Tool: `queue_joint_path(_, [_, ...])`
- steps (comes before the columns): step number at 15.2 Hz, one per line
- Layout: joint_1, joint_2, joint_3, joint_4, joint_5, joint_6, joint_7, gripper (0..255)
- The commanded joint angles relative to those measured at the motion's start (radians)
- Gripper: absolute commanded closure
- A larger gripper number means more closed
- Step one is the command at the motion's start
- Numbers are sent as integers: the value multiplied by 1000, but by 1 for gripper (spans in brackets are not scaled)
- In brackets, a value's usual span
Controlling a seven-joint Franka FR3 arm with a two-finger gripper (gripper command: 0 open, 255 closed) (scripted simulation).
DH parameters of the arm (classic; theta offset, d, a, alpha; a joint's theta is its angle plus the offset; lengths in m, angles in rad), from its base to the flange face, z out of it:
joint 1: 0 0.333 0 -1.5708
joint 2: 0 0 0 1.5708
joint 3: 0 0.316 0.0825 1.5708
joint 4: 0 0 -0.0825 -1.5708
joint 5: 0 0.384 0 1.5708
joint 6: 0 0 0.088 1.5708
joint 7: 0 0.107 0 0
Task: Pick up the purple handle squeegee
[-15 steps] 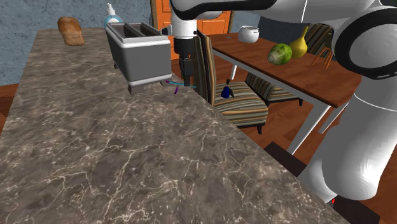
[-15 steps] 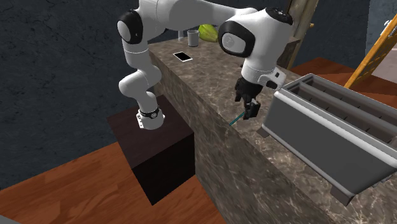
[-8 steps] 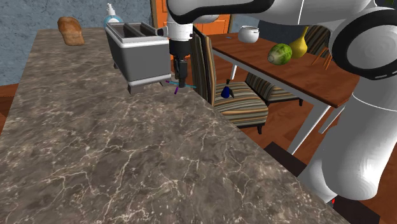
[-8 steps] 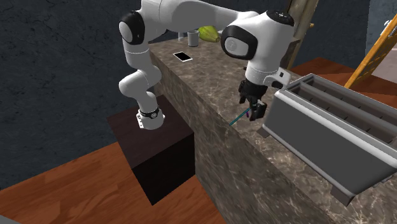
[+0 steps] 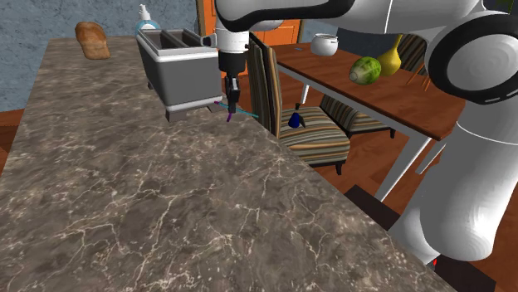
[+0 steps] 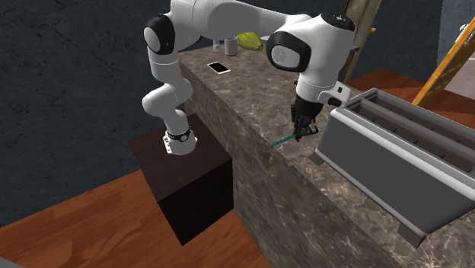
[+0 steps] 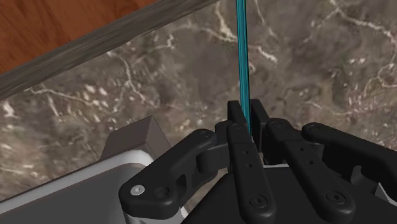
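The squeegee (image 5: 229, 110) is a thin teal strip with a small purple part. It lies on the marble counter (image 5: 149, 191) close to the counter's edge, just in front of the grey toaster (image 5: 178, 70). My black gripper (image 5: 230, 99) points down onto it, with the fingers drawn together. In the second exterior view the gripper (image 6: 304, 134) sits at one end of the teal squeegee (image 6: 283, 141), beside the toaster (image 6: 403, 164). Along the gripper (image 7: 245, 113), the teal strip (image 7: 240, 51) runs out from between the two clasping fingers.
The toaster's foot (image 7: 137, 143) stands right beside the fingers. A bread loaf (image 5: 92, 40) lies at the counter's far end. Beyond the edge are a striped chair (image 5: 311, 137) and a table (image 5: 390, 99) with a cabbage (image 5: 364, 70). A phone (image 6: 219, 68) lies on the counter.
The gripper has moved a little toward the toaster and down onto the squeegee. Its fingers, open before, have closed on the teal strip.
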Motion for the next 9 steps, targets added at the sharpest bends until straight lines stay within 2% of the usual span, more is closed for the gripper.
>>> queue_joint_path(1, [10, 32, 11, -17, 2, -30, 0, 255])
queue_joint_path(3, [11, 38, 11, -19, 2, -22, 0, 255])
queue_joint_path(4, [15, 23, 14, -61, 3, 5, 5, 255])
queue_joint_path(5, [2, 12, 3, -53, 3, -14, -16, 255])
queue_joint_path(9, [1, 13, 3, 2, 2, -68, -11, 255])
